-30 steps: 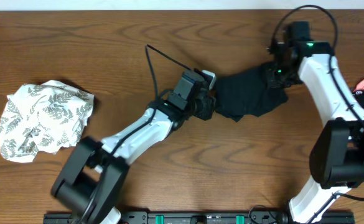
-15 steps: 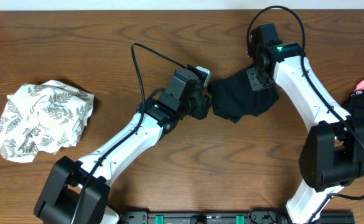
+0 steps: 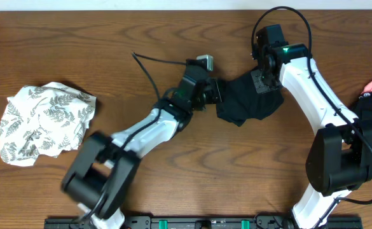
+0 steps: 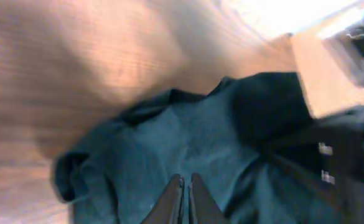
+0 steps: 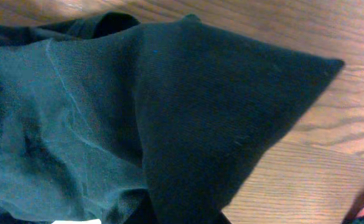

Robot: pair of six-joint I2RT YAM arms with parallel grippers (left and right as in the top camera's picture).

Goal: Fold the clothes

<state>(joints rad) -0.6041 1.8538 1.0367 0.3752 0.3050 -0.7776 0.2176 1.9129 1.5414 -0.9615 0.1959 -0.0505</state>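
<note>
1. Item position: the black shirt lies bunched on the counter, right of centre and between the two arms. It is not spread flat, and no fold is made yet.
2. Left hand: it sits at the shirt's left edge. The wrist view shows its fingers pressed together with their tips pointing more sideways than down, at the fabric's edge. I cannot tell whether a layer is caught between them.
3. Right hand: it sits at the shirt's upper right. Its fingers are hidden in its own wrist view, where the fabric tents up toward the camera. Judged closed and gripping the shirt.
4. Risk, slip: if the left hand has pinched little or no cloth, any pull apart is likely to leave that edge behind. The shirt would then trail from the right hand alone.
5. Risk, wrong layers: both hands meet a crumpled mass, and no hem or corner can be made out. A grip through several layers, or at unmatched points, would probably give a twisted spread rather than a flat one.
6. Risk, crowding: the two hands work near each other over the same small heap. A careless lift could bring them into contact.
7. Risk, mixing: a black garment with a pink piece lies at the right edge of the counter. A wide sweep that way could drag the shirt into it.
8. Containers: none in view. A white leaf-print cloth lies loose at far left, well apart from the shirt.
</note>
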